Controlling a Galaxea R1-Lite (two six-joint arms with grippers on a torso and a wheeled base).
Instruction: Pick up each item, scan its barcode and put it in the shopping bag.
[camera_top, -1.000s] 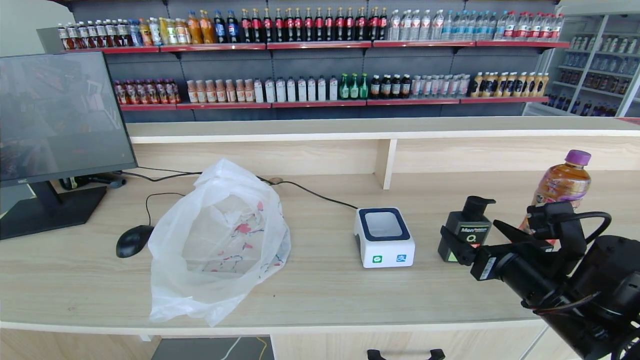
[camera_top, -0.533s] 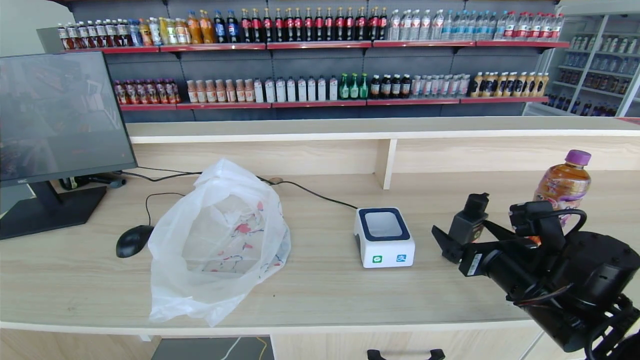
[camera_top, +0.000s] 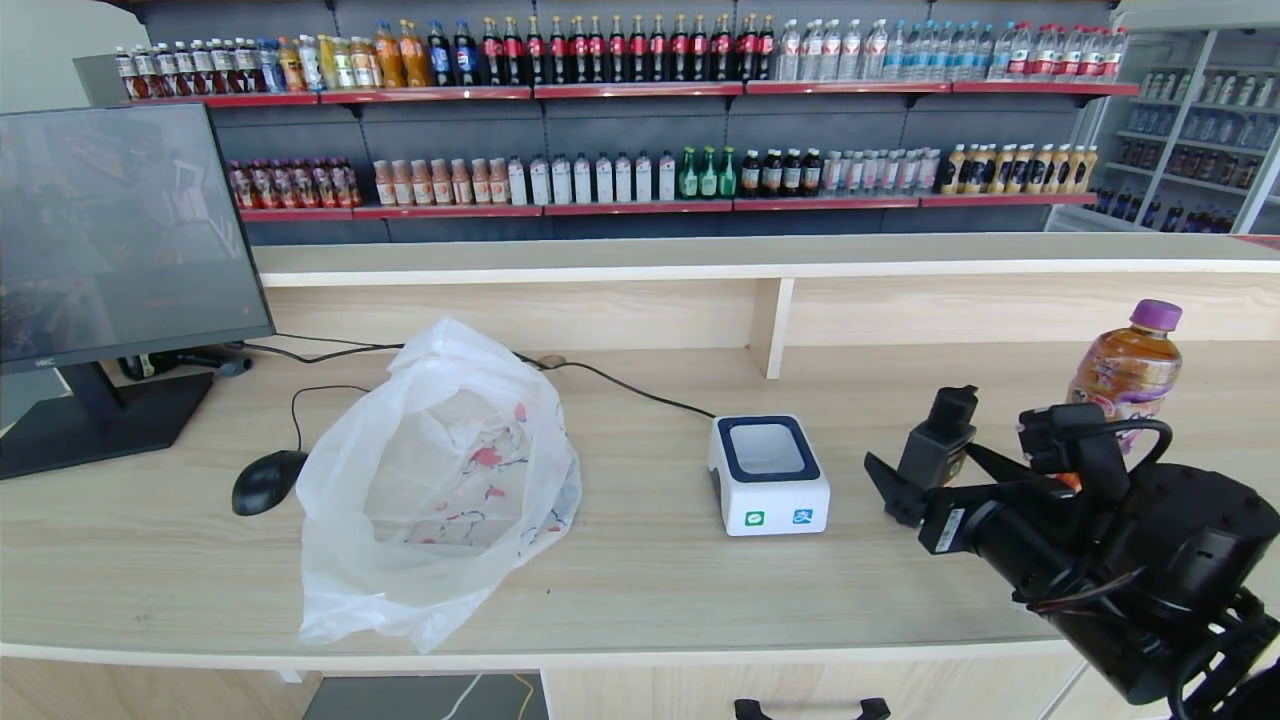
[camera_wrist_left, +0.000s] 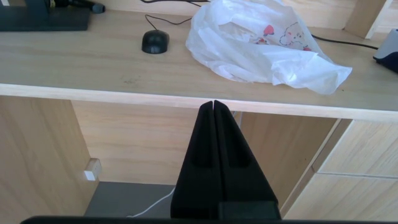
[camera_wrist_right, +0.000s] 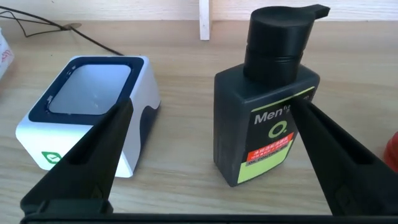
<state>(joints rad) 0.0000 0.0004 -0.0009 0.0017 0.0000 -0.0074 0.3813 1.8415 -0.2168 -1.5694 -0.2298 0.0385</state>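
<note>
We see a pale wooden bench (camera_top: 650, 580) before drink shelves (camera_top: 640, 92). Our right pincer (camera_wrist_right: 208, 163) gapes wide either side of the black bottle (camera_wrist_right: 264, 124); our left pincer (camera_wrist_left: 214, 107) is closed, empty.

Shopping bag (camera_top: 440, 480) left of scanner (camera_top: 768, 475), pump bottle (camera_wrist_right: 261, 137) right.

In the head view the right pincer (camera_top: 925, 458) and its arm (camera_top: 1120, 560) hide the lower body of the dark pump bottle (camera_top: 950, 405) and the foot of the orange drink bottle (camera_top: 1128, 370). The monitor (camera_top: 120, 230) is cut by the left edge. Labels on the shelf bottles (camera_top: 600, 180) are too small to tell.
</note>
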